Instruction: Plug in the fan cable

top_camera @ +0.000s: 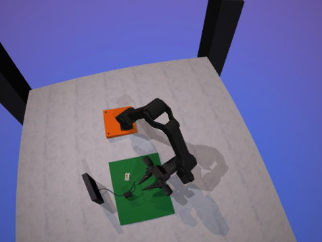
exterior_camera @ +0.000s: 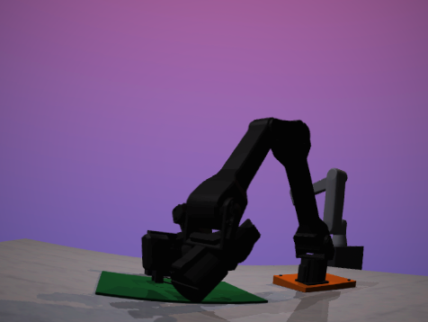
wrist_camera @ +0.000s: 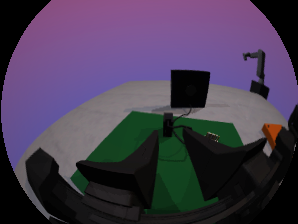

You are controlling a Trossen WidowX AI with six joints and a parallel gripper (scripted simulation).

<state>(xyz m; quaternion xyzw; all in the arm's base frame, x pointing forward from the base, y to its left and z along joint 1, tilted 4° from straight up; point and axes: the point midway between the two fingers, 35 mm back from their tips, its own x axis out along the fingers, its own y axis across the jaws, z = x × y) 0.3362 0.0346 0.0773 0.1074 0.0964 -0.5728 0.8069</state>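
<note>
The black plug (top_camera: 127, 195) (wrist_camera: 168, 125) stands upright on the green board (top_camera: 149, 213) (exterior_camera: 112, 285) (wrist_camera: 120, 135). The header under it is hidden, and how deep it sits cannot be told. The thin cable (top_camera: 109, 191) (wrist_camera: 183, 116) runs from the plug to the black square fan (top_camera: 93, 189) (wrist_camera: 200, 90), which stands beside the board. My gripper (top_camera: 141, 186) is open, with nothing held between its fingers. The fingertips are low over the board, a short way back from the plug on the arm's side. In the wrist view the plug shows beyond the gap between the tips.
A small pale pin block (top_camera: 127, 176) (wrist_camera: 212, 136) sits on the board to one side of the plug. Thin dark cable loops lie between the plug and my fingertips. The arm's orange base plate (top_camera: 113, 125) (exterior_camera: 288, 282) (wrist_camera: 271, 132) is beyond the board's edge.
</note>
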